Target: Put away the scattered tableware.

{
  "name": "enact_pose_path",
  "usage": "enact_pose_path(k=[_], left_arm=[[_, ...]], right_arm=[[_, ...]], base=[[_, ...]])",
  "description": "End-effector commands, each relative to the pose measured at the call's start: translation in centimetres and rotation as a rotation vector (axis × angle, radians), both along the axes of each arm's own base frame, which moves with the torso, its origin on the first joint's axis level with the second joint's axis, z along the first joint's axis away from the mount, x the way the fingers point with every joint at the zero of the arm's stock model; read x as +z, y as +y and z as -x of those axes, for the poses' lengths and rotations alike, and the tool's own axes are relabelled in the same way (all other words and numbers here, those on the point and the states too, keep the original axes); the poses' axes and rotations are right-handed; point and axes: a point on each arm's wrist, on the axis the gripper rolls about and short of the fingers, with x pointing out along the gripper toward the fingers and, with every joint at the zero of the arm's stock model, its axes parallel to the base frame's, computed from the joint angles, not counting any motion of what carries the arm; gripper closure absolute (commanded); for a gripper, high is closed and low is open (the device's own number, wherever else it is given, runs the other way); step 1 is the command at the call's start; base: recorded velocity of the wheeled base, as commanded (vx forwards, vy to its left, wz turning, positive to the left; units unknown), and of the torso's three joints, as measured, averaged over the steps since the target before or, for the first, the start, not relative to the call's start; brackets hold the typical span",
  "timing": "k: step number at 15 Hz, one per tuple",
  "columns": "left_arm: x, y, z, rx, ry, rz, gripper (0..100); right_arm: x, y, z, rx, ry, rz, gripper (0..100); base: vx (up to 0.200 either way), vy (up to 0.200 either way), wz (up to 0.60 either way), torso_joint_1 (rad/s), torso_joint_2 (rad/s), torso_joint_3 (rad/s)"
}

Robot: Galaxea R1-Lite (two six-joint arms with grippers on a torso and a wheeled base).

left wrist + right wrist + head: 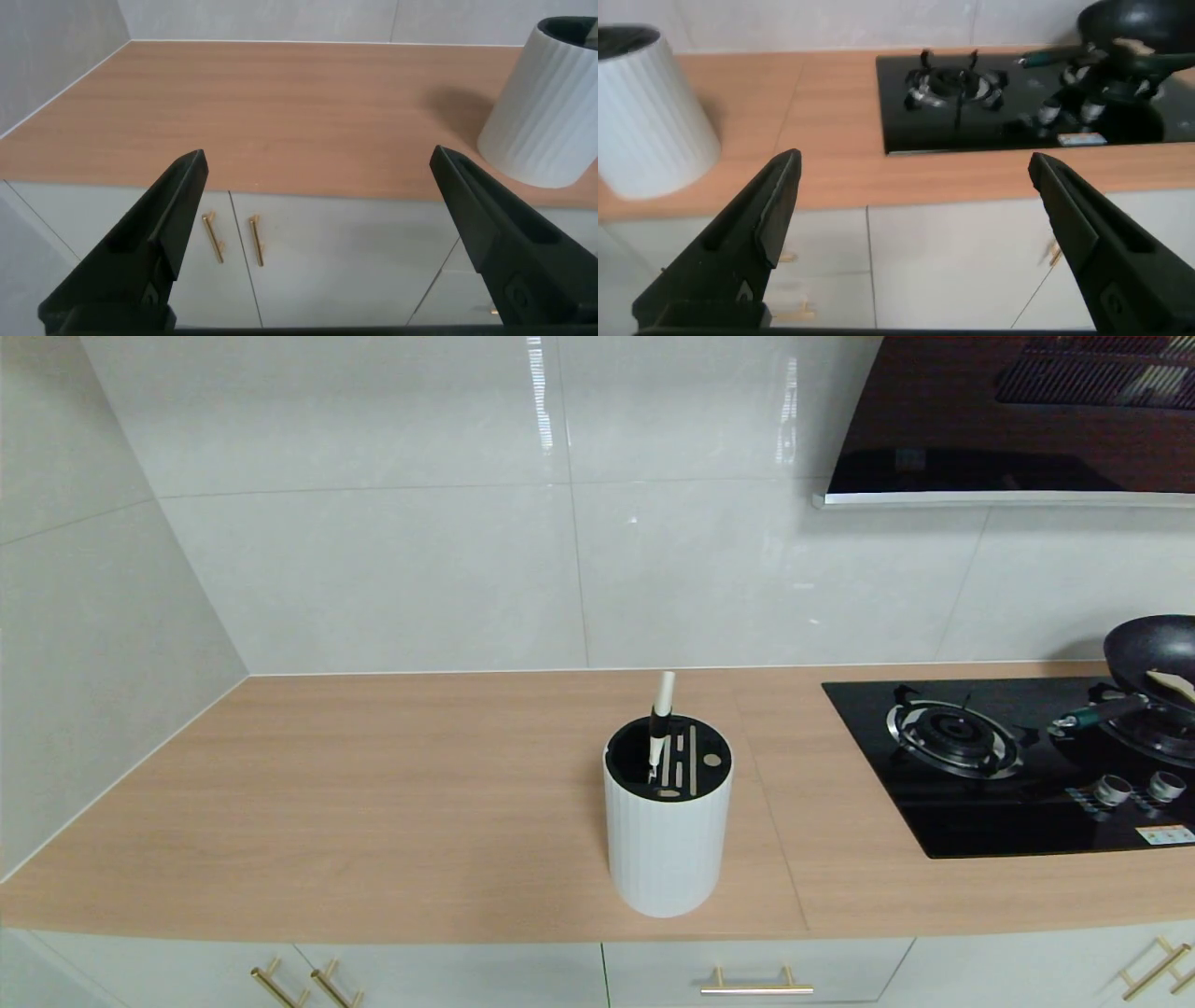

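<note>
A: Where is the holder [665, 849] relative to the jaws?

B: Between neither pair. The left gripper [318, 159] has its jaws wide apart and holds nothing. It hangs off the near edge of the counter [373, 784], in front of the cupboard doors. The holder stands farther in on the counter, to its right. The right gripper [915, 159] is just as wide, also bare, also off the near edge. The holder is to its left.

A: What does the holder look like?

B: A round white tub with fine upright ribs down its side and a black top. Narrow slots and a small round hole are cut in the right part of the top, with an open well on the left.

A: Anything in it?

B: One utensil [661, 709] with a cream handle and a black band, nearly upright, apparently in the well beside the slots. Its working end is hidden, so I cannot tell what kind it is.

A: And around it?

B: The counter has a pale wood grain, with glossy tiles behind. To the far right a black glass stove [1008, 775] carries a dark wok [1153, 653]. Below the counter the cupboards have slim brass handles [213, 238].
</note>
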Motion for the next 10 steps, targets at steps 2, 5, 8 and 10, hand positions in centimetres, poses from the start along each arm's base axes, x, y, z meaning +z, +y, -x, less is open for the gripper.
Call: enact_pose_path(k=[2,5,8,10], left_arm=[[0.01,0.00,-0.01,0.002,0.001,-0.001,0],[0.01,0.00,-0.01,0.002,0.001,-0.001,0],[0.01,0.00,-0.01,0.002,0.001,0.001,0],[0.01,0.00,-0.01,0.002,0.001,0.001,0]], right_arm=[[-0.26,0.24,-0.08,0.113,0.019,0.003,0],[-0.26,0.20,-0.09,0.103,0.019,-0.034,0],[-0.27,0.20,-0.06,0.100,0.016,-0.032,0],[-0.27,0.17,-0.06,0.087,0.016,-0.029,0]], base=[[0.000,0.000,0.00,0.000,0.00,0.000],[0.000,0.000,0.00,0.000,0.00,0.000],[0.000,0.000,0.00,0.000,0.00,0.000],[0.000,0.000,0.00,0.000,0.00,0.000]])
